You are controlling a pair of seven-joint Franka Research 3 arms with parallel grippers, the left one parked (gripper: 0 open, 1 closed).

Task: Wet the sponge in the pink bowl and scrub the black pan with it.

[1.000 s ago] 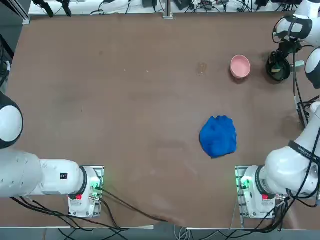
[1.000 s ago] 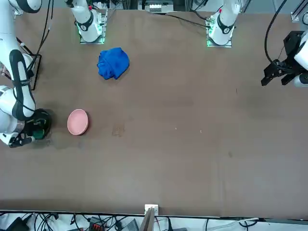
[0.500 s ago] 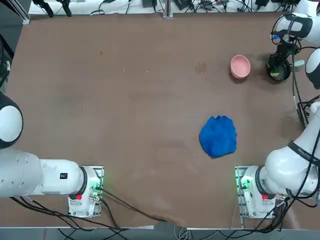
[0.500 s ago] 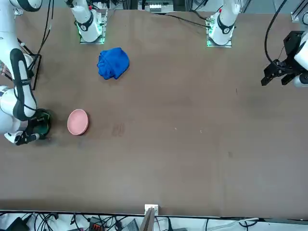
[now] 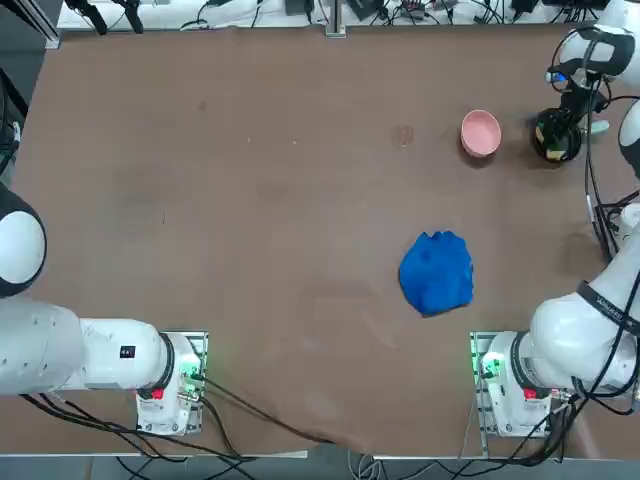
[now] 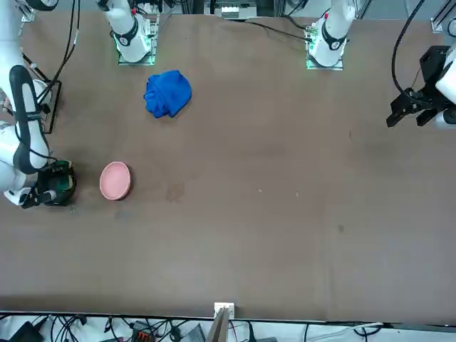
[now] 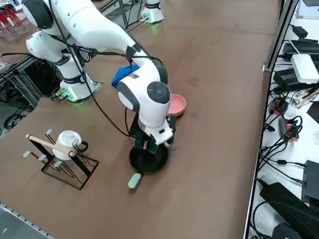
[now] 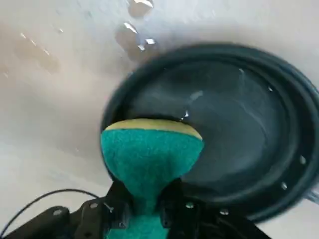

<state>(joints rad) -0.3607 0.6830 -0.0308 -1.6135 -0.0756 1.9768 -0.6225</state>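
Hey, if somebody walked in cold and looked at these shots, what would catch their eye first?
Most likely the right gripper pinching the green and yellow sponge over the black pan, which sits near the table's right edge. Next to the pan stands the pink bowl, and the bright blue cloth lies crumpled closer to the arm bases.

brown table (image 5: 250,200) bears pink bowl (image 5: 480,132), black pan (image 7: 148,159), blue cloth (image 5: 436,272).
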